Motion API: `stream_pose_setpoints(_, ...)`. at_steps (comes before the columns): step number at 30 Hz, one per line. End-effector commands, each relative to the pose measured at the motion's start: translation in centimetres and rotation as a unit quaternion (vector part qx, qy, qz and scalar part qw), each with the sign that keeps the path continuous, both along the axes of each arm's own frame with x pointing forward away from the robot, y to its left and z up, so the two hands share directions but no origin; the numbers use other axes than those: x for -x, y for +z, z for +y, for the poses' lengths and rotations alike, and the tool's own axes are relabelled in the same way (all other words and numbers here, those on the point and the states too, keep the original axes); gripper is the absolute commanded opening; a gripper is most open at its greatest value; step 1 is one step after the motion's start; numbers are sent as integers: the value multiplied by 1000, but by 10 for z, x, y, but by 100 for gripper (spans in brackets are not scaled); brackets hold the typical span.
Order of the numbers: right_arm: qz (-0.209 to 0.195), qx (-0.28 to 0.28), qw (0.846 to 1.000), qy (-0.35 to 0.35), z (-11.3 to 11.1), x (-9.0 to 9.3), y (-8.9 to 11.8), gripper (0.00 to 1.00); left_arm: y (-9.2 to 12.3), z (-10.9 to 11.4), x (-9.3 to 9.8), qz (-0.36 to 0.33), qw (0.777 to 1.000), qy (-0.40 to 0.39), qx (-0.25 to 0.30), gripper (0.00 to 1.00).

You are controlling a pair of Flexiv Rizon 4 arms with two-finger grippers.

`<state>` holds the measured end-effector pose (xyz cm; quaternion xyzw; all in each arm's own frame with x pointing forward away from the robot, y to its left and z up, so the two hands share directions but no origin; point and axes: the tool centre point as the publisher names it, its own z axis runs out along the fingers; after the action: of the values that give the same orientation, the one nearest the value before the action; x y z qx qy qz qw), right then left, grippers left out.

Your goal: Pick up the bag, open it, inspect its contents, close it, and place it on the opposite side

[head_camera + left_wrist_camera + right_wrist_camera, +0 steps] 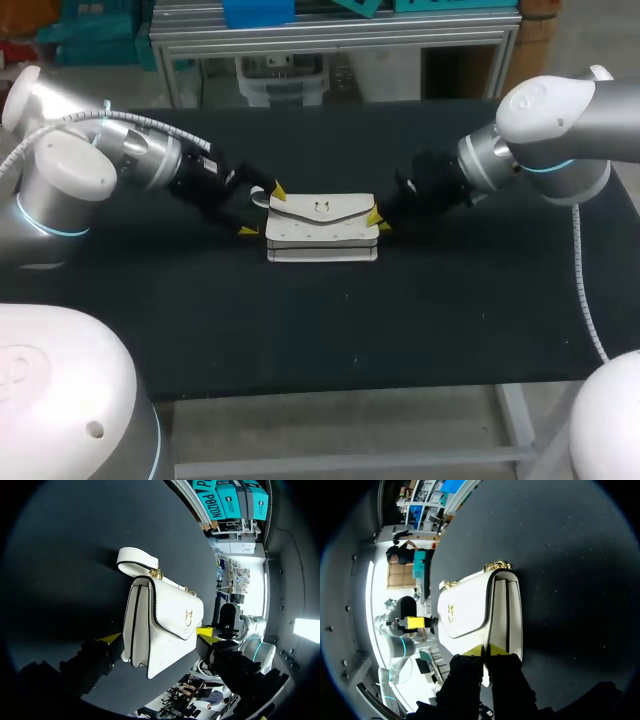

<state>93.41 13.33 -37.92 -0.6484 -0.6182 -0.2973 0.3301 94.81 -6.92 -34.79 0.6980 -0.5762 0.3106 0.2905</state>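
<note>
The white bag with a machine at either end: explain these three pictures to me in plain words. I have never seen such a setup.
The machine is a robot with a left arm and a right arm at a black table. The wide picture comes from a fixed camera above and behind the robot. Each round one comes from a camera on one arm's wrist, looking out along its gripper. One thing lies on the table: a white bag with its flap shut, a gold clasp and a short strap. The left gripper is open, its yellow tips either side of one end of the bag. The right gripper is at the other end, pinching its edge. The bag is not lifted.
</note>
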Motion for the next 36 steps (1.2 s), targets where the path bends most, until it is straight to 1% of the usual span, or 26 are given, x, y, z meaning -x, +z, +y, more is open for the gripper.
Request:
stream_pose_setpoints(1,8,10,1000,9,-3,-10,-5,0,2,4,0,1,1000,3,-7,100)
stream_pose_setpoints(6,-1,27,1000,16,-10,-14,-12,0,4,10,-1,-4,1000,-3,-21,100)
stream_pose_setpoints(10,-15,36,999,17,-21,-18,-10,0,7,13,-2,-11,999,-13,-41,100)
stream_pose_setpoints(14,-30,42,999,5,-36,-23,-6,0,9,16,-3,-17,998,-18,-52,100)
stream_pose_setpoints(19,-38,61,997,-16,-59,-30,-4,0,10,19,-5,-22,997,-25,-65,100)
stream_pose_setpoints(23,-42,68,997,-16,-73,-34,-2,0,11,21,-7,-27,996,-28,-78,100)
stream_pose_setpoints(25,-40,71,996,-20,-79,-36,-2,0,11,22,-9,-24,997,-30,-72,100)
stream_pose_setpoints(28,-40,57,997,-17,-80,-36,1,0,10,21,-10,-22,997,-35,-69,100)
stream_pose_setpoints(31,-36,49,998,-6,-71,-35,-1,0,9,16,-10,-19,997,-39,-63,100)
stream_pose_setpoints(36,-28,54,998,11,-58,-35,-9,0,9,10,-10,-21,997,-49,-63,100)
